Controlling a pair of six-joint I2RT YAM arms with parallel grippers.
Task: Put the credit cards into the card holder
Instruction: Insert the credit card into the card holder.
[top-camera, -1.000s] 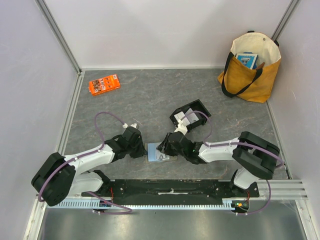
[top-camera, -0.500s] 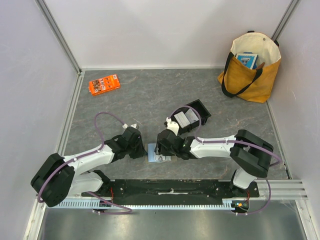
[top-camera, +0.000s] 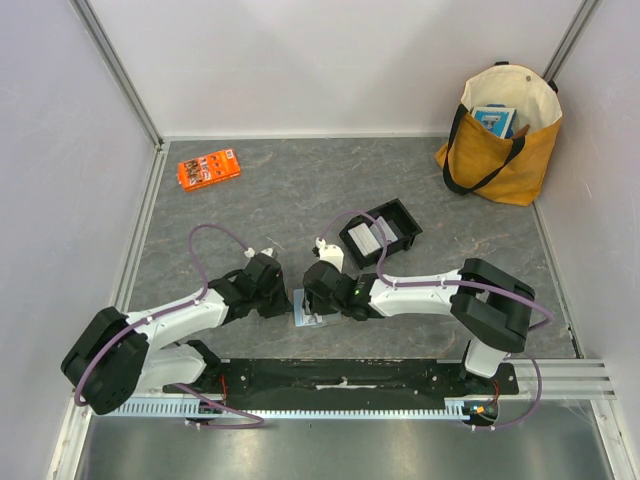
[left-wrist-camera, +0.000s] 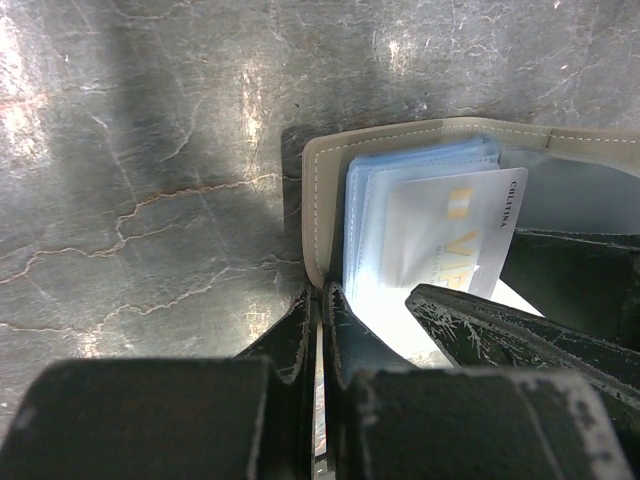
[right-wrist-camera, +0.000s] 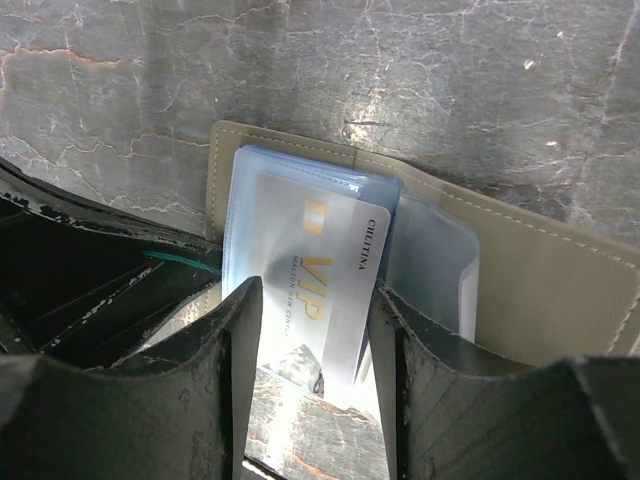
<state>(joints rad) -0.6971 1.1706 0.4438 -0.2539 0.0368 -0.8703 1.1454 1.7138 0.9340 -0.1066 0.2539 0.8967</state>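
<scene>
The left gripper (left-wrist-camera: 318, 335) is clenched on the stitched rim of the card holder (left-wrist-camera: 314, 200), which lies open on the table (left-wrist-camera: 150, 150). A VIP credit card (right-wrist-camera: 310, 265) sits partway inside the holder's clear sleeves (right-wrist-camera: 440, 260). The right gripper (right-wrist-camera: 313, 297) straddles that card, jaws apart; I cannot tell whether they pinch it. The card looks light, stiff and slick, best taken by its long edges. The holder looks soft and likely to slide unless pinned.
</scene>
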